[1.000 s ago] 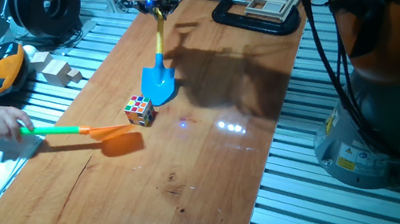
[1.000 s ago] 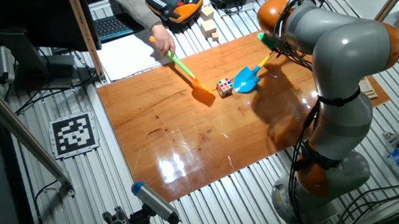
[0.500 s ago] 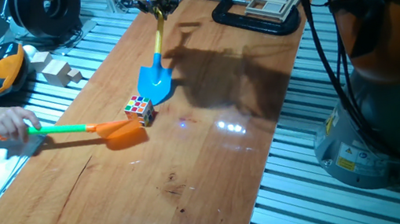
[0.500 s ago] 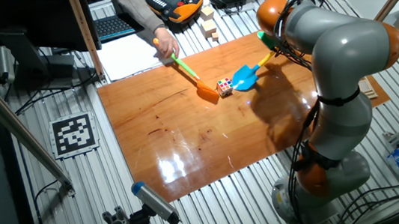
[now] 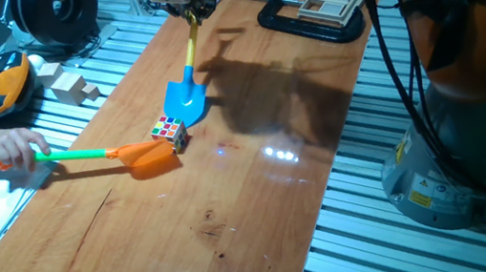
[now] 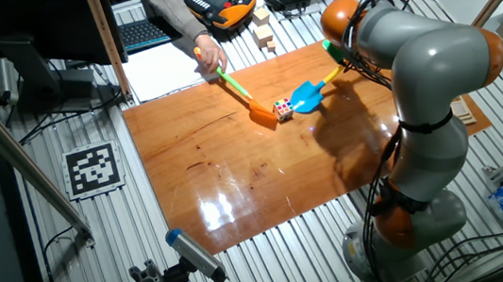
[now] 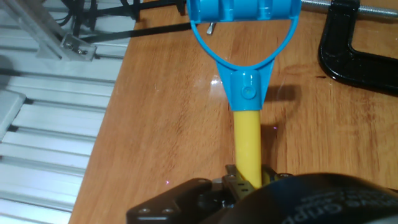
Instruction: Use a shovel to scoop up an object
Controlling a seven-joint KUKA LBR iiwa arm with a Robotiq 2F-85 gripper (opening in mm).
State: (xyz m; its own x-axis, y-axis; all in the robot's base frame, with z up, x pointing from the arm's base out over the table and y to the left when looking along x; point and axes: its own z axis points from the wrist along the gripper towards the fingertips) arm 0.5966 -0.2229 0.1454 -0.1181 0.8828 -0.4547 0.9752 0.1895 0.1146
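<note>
The shovel has a blue blade (image 5: 184, 98) lying on the wooden table (image 5: 235, 214), with its tip beside the multicoloured cube (image 5: 169, 132). Its yellow shaft (image 5: 193, 42) rises to my gripper (image 5: 189, 1), which is shut on it. In the other fixed view the blade (image 6: 305, 98) lies just right of the cube (image 6: 283, 109). The hand view shows the yellow shaft (image 7: 247, 146) held between my fingers and the blue D-shaped end (image 7: 244, 12) beyond them.
A person's hand (image 5: 8, 147) holds an orange-bladed, green-shafted shovel (image 5: 152, 157) against the cube's near side. A black C-clamp (image 5: 308, 22) and a box of wooden pieces (image 5: 329, 2) lie at the far right. Pale wooden blocks (image 5: 71, 86) sit off the table's left edge.
The blue blade has slid a little towards the cube. The orange shovel has moved right and now presses against the cube's other side.
</note>
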